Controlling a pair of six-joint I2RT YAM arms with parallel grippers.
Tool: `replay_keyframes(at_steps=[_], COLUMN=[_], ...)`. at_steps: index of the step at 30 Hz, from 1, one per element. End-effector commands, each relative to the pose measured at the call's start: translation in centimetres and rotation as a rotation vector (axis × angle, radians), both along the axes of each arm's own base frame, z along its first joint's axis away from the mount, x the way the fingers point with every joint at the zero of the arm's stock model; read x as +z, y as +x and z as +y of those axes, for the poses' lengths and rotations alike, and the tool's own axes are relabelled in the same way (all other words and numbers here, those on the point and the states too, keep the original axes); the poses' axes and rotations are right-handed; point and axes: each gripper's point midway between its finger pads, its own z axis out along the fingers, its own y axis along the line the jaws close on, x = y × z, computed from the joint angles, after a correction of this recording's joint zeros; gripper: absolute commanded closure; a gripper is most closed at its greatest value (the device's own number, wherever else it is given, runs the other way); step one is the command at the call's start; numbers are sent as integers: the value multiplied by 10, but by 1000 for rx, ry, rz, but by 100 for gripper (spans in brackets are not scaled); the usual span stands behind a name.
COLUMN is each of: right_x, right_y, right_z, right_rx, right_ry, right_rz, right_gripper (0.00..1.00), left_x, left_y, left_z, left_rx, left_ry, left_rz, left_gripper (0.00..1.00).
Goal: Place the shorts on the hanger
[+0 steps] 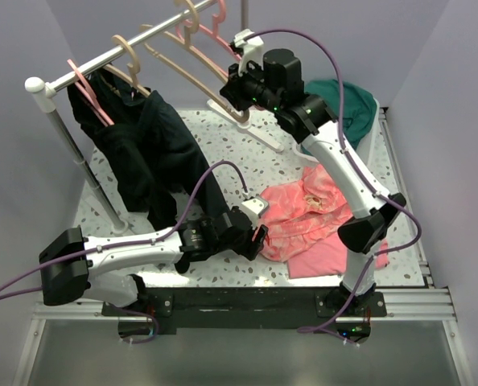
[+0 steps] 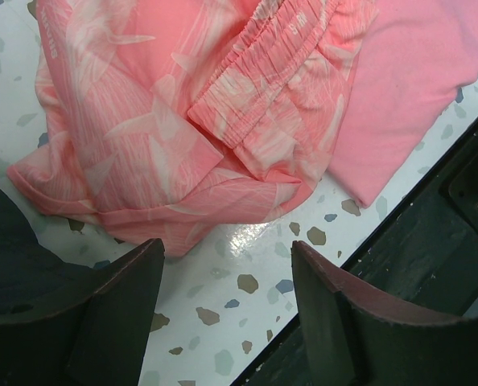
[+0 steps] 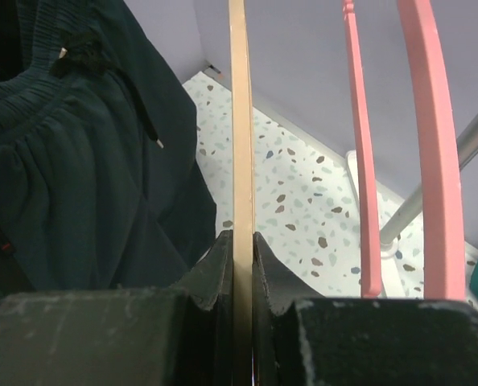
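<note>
Clamping the hanger [image 3: 241, 121], the right gripper [image 3: 241, 241] is holding firm; the left gripper [image 2: 227, 249] is hovering released, shorts [image 2: 142, 121] at twelve o'clock.

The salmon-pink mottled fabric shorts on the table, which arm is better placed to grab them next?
Left. The left claw sits low, just short of the salmon-pink mottled shorts, jaws apart. The right claw is up at the rail, shut on the pale beige-tan hanger.
</note>
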Motion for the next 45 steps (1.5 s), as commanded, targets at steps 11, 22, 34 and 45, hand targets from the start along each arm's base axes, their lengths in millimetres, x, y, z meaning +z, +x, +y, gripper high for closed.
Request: replay_keyframes(at_steps=[11,22,34,45], right_x=[68,51,-8,-79], right_y=[-52,-104,-198,-260], right_z=[-40,-91,-185,-277], right_rx=[-19,-80,-238,-532], right_ry=[122,116,176,184], right_rz=[-134,-79,82,251], right_gripper=[100,100,100,100], left_x=[20,25,0,30], left_y=[6,12,11,21], left_z=[-6,-2,-4,-62], left_rx=[26,57,108,159], left_ry=[-57,-57,-28,-86], left_rz=[-34,-55,-9,-55], left_gripper=[31,29,29,44])
